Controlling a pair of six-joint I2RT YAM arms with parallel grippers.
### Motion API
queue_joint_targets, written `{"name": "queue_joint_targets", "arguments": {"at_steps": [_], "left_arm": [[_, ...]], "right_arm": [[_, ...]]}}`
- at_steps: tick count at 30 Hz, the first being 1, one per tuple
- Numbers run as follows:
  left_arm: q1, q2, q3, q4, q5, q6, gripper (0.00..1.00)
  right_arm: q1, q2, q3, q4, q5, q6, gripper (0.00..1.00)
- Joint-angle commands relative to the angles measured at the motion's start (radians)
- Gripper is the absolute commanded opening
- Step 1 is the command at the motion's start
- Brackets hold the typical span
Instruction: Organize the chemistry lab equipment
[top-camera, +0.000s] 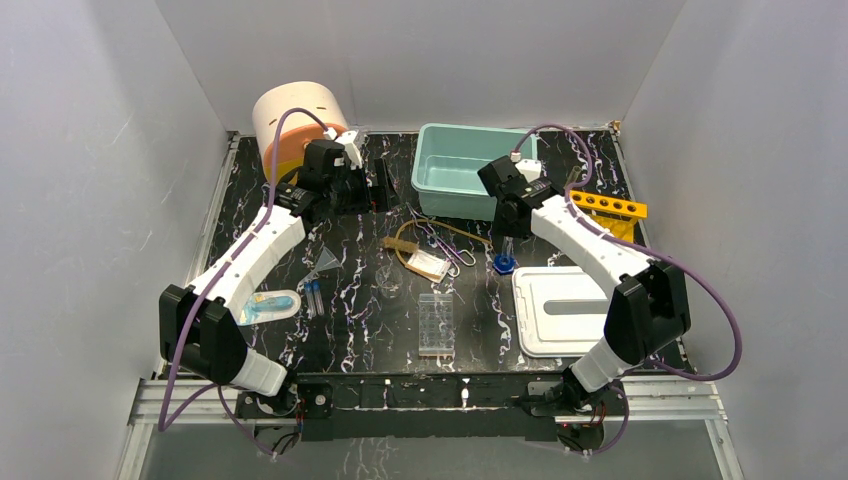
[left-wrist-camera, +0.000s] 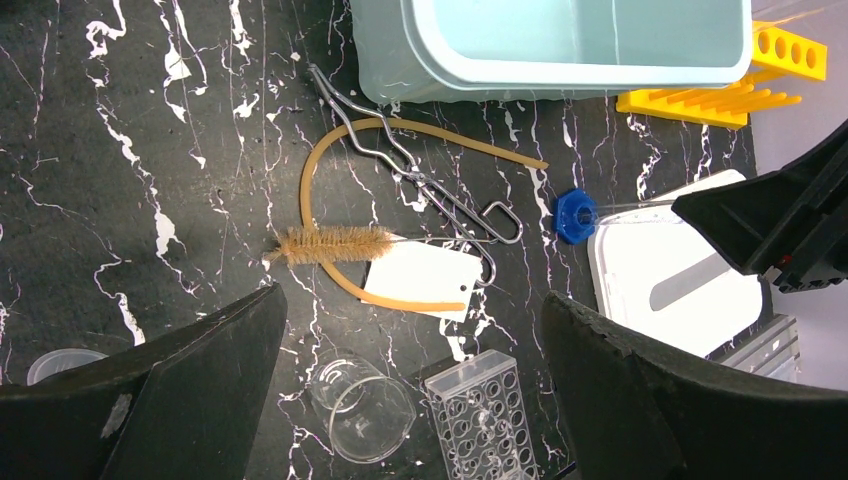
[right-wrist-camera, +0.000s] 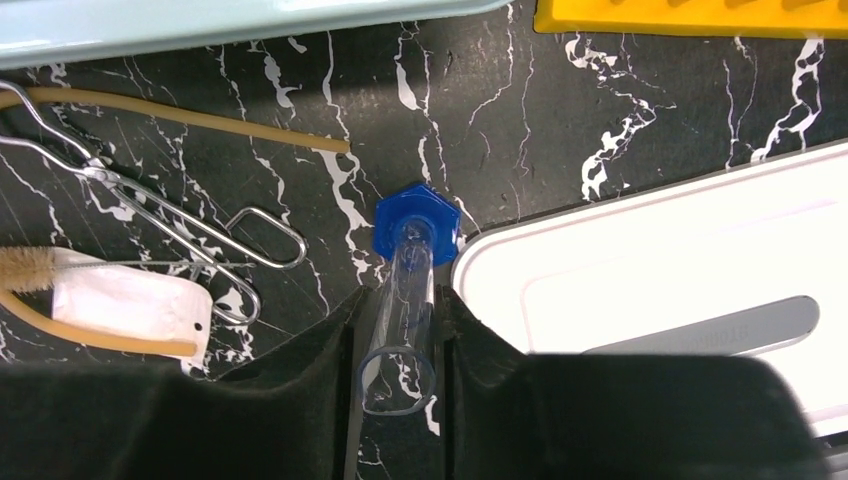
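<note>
Cylinder (right-wrist-camera: 405, 300): it stands on its blue foot right of centre, just beside the white lid (top-camera: 565, 310); I have the right gripper (right-wrist-camera: 400, 330) closed on its clear tube, up near the open rim.
Grip reason: I judge a hold high on the tube keeps the foot free, so I can lift it straight up.
Left gripper (left-wrist-camera: 410, 400): its fingers spread wide with nothing between them, hanging high near the far-left part of the table, by the drum (top-camera: 295, 125). I keep it there to stay out of the right arm's way.
Bin (top-camera: 470, 170): teal, at the far edge near the middle, empty as far as I see; probably the place for the loose pieces.
Tongs (left-wrist-camera: 420, 180): lying flat just in front of the bin, across the tan hose (left-wrist-camera: 330, 170).
Brush (left-wrist-camera: 330, 243): lying on the hose loop, its wire running over the white tag (left-wrist-camera: 420, 280).
Beaker (left-wrist-camera: 365, 410): upright near the table centre, just beside the well plate (left-wrist-camera: 480, 415).
Funnel (top-camera: 327, 262): left of centre, with two tubes (top-camera: 313, 297) just nearer me.
Rack (top-camera: 608, 207): yellow, at the far right, close to the bin's corner.
Next: I reckon the cylinder goes up and over into the bin; the risk is the smooth tube slipping in the fingers.
</note>
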Motion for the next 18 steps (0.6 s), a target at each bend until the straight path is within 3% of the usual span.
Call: {"name": "queue_joint_targets", "arguments": {"at_steps": [1,9,18], "left_arm": [[0.006,-0.034,0.0,-0.002,0.0,0.011,0.98],[0.006,-0.041,-0.014,0.009,0.01,0.01,0.98],[0.009,-0.055,-0.029,0.043,0.03,-0.051,0.98]], "right_arm": [[0.001,-0.006,0.056,-0.025,0.013,-0.002,0.32],[-0.005,0.003,0.14,-0.029,-0.024,-0.091,0.24],[-0.065,0.0,0.297,0.032,-0.428,-0.226,0.24]]}}
